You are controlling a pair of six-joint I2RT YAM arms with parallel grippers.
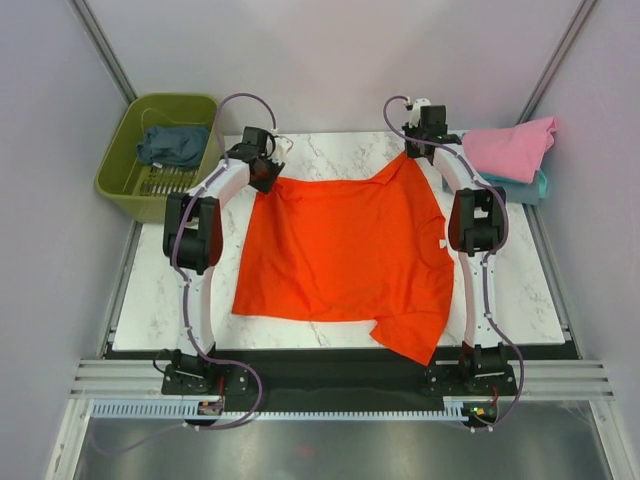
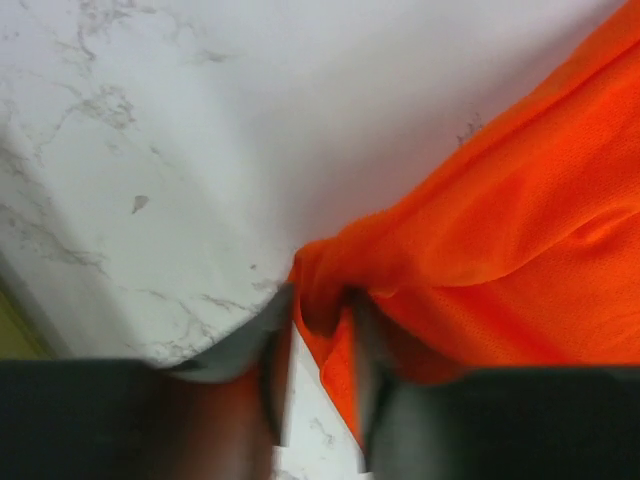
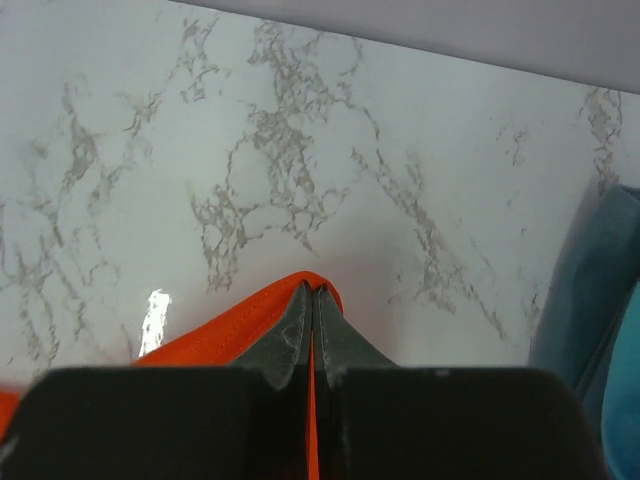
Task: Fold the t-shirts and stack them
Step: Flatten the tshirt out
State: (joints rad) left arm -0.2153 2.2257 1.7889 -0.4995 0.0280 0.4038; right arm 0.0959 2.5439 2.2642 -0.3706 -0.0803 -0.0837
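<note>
A bright orange-red t-shirt (image 1: 345, 250) lies spread across the marble table (image 1: 150, 290), one sleeve reaching the near edge. My left gripper (image 1: 268, 172) is at its far left corner. In the left wrist view the fingers of that gripper (image 2: 320, 300) stand a little apart, with a bunched fold of the orange cloth (image 2: 520, 250) loose between the tips and bare marble showing in the gap. My right gripper (image 1: 412, 150) is at the far right corner, shut (image 3: 313, 288) on a thin edge of the orange shirt (image 3: 220, 325).
An olive-green basket (image 1: 118, 150) off the table's far left holds a dark slate-blue shirt (image 1: 172, 145). A folded pink shirt (image 1: 508, 148) rests on a light teal one (image 1: 540, 188) at the far right, and the teal shirt (image 3: 600, 300) lies close beside my right gripper.
</note>
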